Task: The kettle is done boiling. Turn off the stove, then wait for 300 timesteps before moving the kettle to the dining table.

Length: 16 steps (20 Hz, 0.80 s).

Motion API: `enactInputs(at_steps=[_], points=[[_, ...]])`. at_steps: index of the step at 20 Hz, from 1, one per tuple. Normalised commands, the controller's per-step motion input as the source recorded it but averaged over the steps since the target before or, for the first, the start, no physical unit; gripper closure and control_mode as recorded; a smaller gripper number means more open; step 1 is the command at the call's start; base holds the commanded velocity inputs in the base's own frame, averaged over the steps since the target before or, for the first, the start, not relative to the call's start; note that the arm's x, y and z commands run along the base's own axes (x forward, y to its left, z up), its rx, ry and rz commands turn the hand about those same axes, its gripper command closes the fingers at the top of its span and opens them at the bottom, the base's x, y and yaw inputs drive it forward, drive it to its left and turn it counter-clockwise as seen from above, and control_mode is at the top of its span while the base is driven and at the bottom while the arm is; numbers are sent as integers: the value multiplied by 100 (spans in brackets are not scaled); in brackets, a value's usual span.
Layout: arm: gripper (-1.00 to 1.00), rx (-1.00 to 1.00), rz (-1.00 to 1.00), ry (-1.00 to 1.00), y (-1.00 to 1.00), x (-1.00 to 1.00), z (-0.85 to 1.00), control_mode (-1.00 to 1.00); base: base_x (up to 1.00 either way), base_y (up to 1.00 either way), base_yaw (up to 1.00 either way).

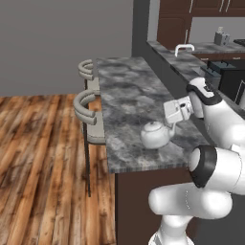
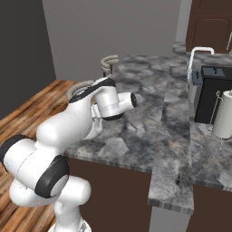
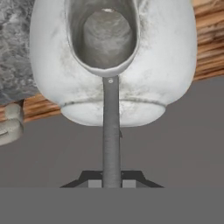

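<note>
The white kettle (image 1: pixel 154 135) sits low over the near end of the dining table (image 1: pixel 124 95), about midway across its width; I cannot tell whether it rests on the stone. My gripper (image 1: pixel 172 123) is just right of it and slightly higher. In the hand view the kettle (image 3: pixel 52 65) looms close, its short spout opening facing the camera. Its flat grey handle (image 3: pixel 111 131) runs straight down into my gripper (image 3: pixel 111 183), whose fingers are shut on it. The stove is out of view.
Two grey-backed stools (image 1: pixel 88 107) stand along the table's left side over a wooden floor (image 1: pixel 38 158). To the right of the table run a worktop with a faucet (image 1: pixel 184 48), a black appliance (image 2: pixel 213 90) and a paper towel roll (image 2: pixel 224 120).
</note>
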Motion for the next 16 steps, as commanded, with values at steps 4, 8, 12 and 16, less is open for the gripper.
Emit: enactInputs(at_steps=[4, 8, 12, 16], points=[[100, 0, 3, -1, 1, 46, -34, -100, 0, 0, 0], [100, 0, 1, -2, 0, 51, -29, -100, 0, 0, 0], [100, 0, 0, -3, 0, 45, -35, -100, 0, 0, 0], [100, -3, 0, -4, -12, 29, -34, -100, 0, 0, 0]])
